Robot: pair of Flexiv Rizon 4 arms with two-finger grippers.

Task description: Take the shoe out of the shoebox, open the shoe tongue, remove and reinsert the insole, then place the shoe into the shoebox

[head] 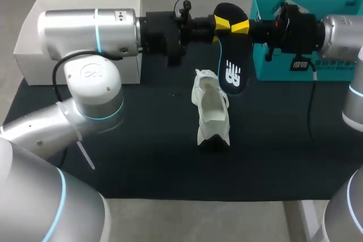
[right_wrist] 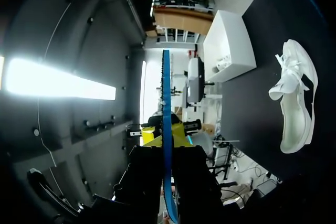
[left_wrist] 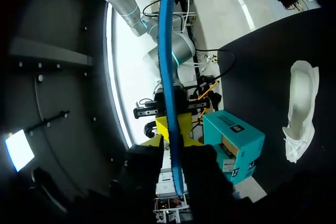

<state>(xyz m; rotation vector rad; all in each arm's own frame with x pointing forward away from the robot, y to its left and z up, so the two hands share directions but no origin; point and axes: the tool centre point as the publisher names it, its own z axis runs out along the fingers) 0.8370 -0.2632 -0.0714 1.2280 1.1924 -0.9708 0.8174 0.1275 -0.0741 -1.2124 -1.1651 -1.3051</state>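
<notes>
Your right claw is clamped on the insole (head: 233,55) and your left claw is closing on it. The left claw (head: 220,25) comes in from the table's left side and the right claw (head: 241,26) from its right. Their yellow tips sit almost nose to nose on the insole's far end.

The right wrist view confirms the right claw's grip. The insole runs edge-on as a thin blue strip straight between each claw's fingers, with the right claw's tips pressed on both faces.

The insole is off the table (head: 142,157), held over the far edge a bit right of the middle. Its black face with the white print is up, and the free end points toward the near edge. That free end sits just right of the shoe's far end. They don't touch, since the insole is raised.

The shoe (head: 211,109) is white and sits around the middle of the table, long axis running far to near. Its opening faces up and a dark bit of sole shows at the near end. It lies on the near side of both claws, apart from them.

The teal shoebox (head: 309,55) is at the far right corner with its open side up, partly covered by your right arm. A white box (head: 34,43) is at the far left corner, partly behind your left arm. The insole hangs between the two boxes.
</notes>
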